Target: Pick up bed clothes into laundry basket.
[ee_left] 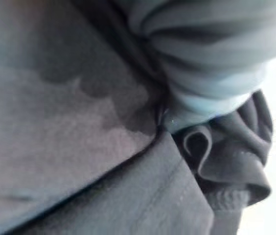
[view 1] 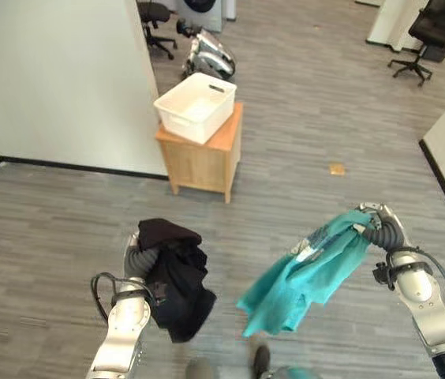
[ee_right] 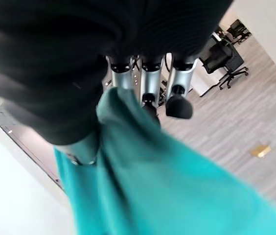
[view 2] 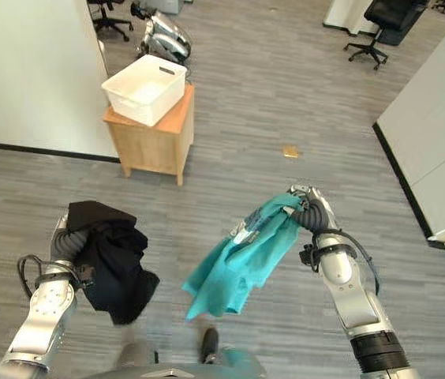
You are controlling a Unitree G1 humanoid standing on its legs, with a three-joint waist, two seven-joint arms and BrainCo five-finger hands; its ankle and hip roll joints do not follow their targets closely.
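The left hand [view 1: 138, 260] is gripping the black garment [view 1: 177, 286] and the right hand [view 1: 372, 219] the teal garment [view 1: 305, 276] (both dangling); the white basket [view 1: 196, 106] is lying ahead on the wooden cabinet [view 1: 202, 155], nearer the left hand.

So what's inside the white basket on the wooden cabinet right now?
The white basket on the wooden cabinet looks empty: its visible floor and far walls are bare. The near wall hides a strip of the bottom. Both garments hang from the hands, not in it.

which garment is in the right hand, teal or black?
The teal cloth garment, hanging from the right hand. The black cloth garment hangs at the left hand instead.
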